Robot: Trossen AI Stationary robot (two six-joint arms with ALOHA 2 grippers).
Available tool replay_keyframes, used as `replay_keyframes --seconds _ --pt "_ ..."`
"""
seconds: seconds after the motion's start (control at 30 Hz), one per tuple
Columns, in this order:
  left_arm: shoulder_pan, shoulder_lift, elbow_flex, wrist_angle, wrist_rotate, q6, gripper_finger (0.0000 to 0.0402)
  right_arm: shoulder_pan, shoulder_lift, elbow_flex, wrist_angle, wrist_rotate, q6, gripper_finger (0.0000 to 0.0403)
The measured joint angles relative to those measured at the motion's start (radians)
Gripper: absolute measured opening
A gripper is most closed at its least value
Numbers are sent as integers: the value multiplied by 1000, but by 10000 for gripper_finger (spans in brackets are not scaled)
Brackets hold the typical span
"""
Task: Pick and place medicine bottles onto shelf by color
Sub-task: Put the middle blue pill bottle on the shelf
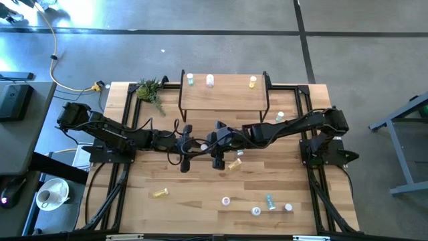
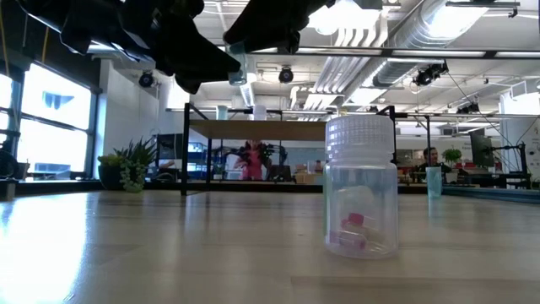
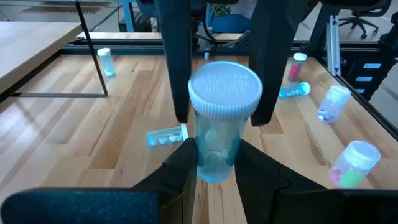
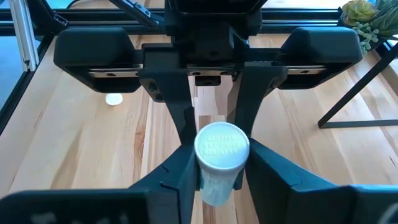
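Loose bottles lie scattered on the slatted tabletop (image 1: 187, 201) nearer the front edge, a pink-filled one (image 2: 361, 187) close to the low camera; three stand on the shelf (image 1: 224, 92). Mid-table, left gripper (image 3: 214, 163) and right gripper (image 4: 219, 167) meet, both pinching one light blue bottle (image 3: 221, 118) from opposite sides. Open workshop behind.
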Motion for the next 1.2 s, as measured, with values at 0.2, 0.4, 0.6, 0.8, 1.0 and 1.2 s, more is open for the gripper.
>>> replay_keyframes --seconds 0.2,0.4,0.6,0.8,1.0,1.2 --pt "0 0 0 0 0 0 83 0 0 0 -2 0 0 97" --pt "0 0 0 0 1 0 83 0 0 0 -2 0 0 102" --pt "0 0 0 0 1 2 97 0 0 0 -2 0 0 103" --pt "0 0 0 0 4 27 147 -1 0 0 -2 6 0 103" --pt "-1 0 0 1 5 27 188 -2 -7 0 -10 8 0 103" --pt "0 0 0 4 1 27 201 -2 -39 0 -17 7 0 103"
